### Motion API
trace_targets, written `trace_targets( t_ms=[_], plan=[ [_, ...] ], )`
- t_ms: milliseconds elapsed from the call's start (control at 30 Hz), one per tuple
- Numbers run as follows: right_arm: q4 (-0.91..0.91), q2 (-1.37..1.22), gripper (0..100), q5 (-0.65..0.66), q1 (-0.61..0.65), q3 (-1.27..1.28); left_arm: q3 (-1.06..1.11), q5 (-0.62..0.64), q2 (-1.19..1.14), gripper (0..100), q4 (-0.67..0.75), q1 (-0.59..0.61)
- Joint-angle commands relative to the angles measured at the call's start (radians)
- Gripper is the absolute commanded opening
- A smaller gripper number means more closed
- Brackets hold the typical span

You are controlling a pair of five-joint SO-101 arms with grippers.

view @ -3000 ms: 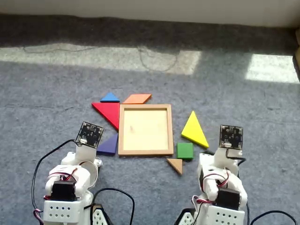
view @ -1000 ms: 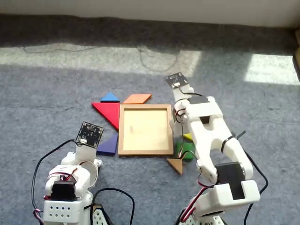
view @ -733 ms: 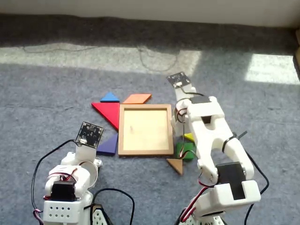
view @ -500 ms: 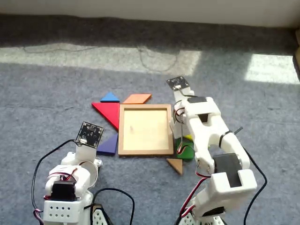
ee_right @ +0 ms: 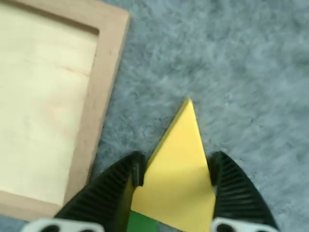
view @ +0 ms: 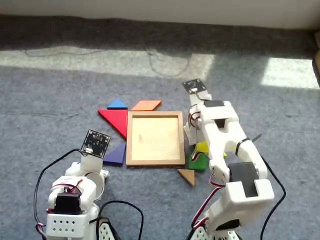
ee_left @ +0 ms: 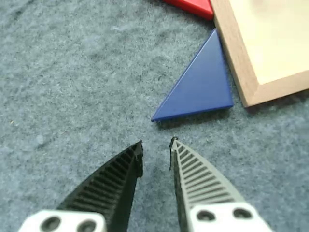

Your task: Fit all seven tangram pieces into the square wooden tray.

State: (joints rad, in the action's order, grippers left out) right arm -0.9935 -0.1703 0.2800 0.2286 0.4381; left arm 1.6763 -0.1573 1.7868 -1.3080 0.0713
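1. Grey carpet fills the high view, and the square wooden tray (view: 129, 140) lies flat at its centre. Its pale floor is bare, so I judge none of the seven pieces is placed. Along its far and left sides lie a small blue triangle (view: 117, 104), an orange parallelogram (view: 146, 105), a red triangle (view: 115, 120) and a dark blue triangle (view: 116, 155). A tan triangle (view: 187, 175) sits near its closest right corner. The right arm stretches over the yellow triangle (view: 202, 147) and green square (view: 197, 161), just beside the tray's right rim.

2. From the left wrist view, the left gripper (ee_left: 155, 147) hangs over bare carpet with its jaws a narrow slit apart, holding nothing. The dark blue triangle (ee_left: 198, 84) lies just ahead, one edge against the tray rim (ee_left: 236, 58).

3. From the right wrist view, the right gripper (ee_right: 176, 162) is spread wide and straddles the yellow triangle (ee_right: 178, 169), which lies flat on the carpet beside the tray rim (ee_right: 104, 87). I cannot quite tell whether the pads touch its edges.

4. To do this grasp well, I would close slowly and squarely, since those slanted edges could squirt the piece out towards its tip. I would lift it clear of the rim before moving across, and watch the green square (ee_right: 142, 222), which lies tight against the triangle.
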Motion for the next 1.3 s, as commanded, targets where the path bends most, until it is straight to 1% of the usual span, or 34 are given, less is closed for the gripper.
trace_targets(
  t_ms=[0, 167, 300, 400, 500, 567, 600, 667, 967, 1033, 1133, 1267],
  plan=[
    [-0.061, 0.058, 19.0, -0.011, -0.018, -0.082, 0.019, -0.003, 0.016, 12, -0.005, 0.010],
    [-0.133, 0.156, 20.0, -0.011, -0.016, -0.104, 0.019, -0.003, 0.016, 12, -0.005, 0.010],
    [-0.183, 0.180, 29.3, -0.011, 0.004, -0.067, 0.019, -0.003, 0.016, 12, -0.005, 0.010],
    [-0.133, 0.179, 34.4, -0.006, 0.031, 0.008, 0.019, -0.003, 0.016, 12, -0.005, 0.010],
    [-0.036, 0.179, 34.7, -0.005, 0.027, 0.087, 0.019, -0.003, 0.016, 12, -0.005, 0.010],
    [-0.002, 0.177, 34.8, -0.002, 0.025, 0.119, 0.019, -0.003, 0.016, 12, -0.005, 0.010],
    [0.001, 0.177, 34.8, 0.020, 0.028, 0.131, 0.019, -0.003, 0.016, 12, -0.005, 0.010],
    [0.001, 0.177, 34.8, 0.044, 0.031, 0.143, 0.019, -0.003, 0.016, 12, -0.005, 0.010],
    [-0.002, 0.176, 34.7, 0.055, 0.027, 0.150, 0.019, -0.003, 0.016, 12, -0.005, 0.010],
    [-0.004, 0.171, 34.6, 0.097, 0.027, 0.150, 0.019, -0.003, 0.016, 12, -0.005, 0.010],
    [-0.051, 0.128, 34.6, 0.140, 0.025, 0.153, 0.019, -0.003, 0.016, 12, -0.005, 0.010],
    [-0.094, 0.076, 34.6, 0.155, 0.025, 0.154, 0.019, -0.003, 0.016, 12, -0.005, 0.010]
  ],
)
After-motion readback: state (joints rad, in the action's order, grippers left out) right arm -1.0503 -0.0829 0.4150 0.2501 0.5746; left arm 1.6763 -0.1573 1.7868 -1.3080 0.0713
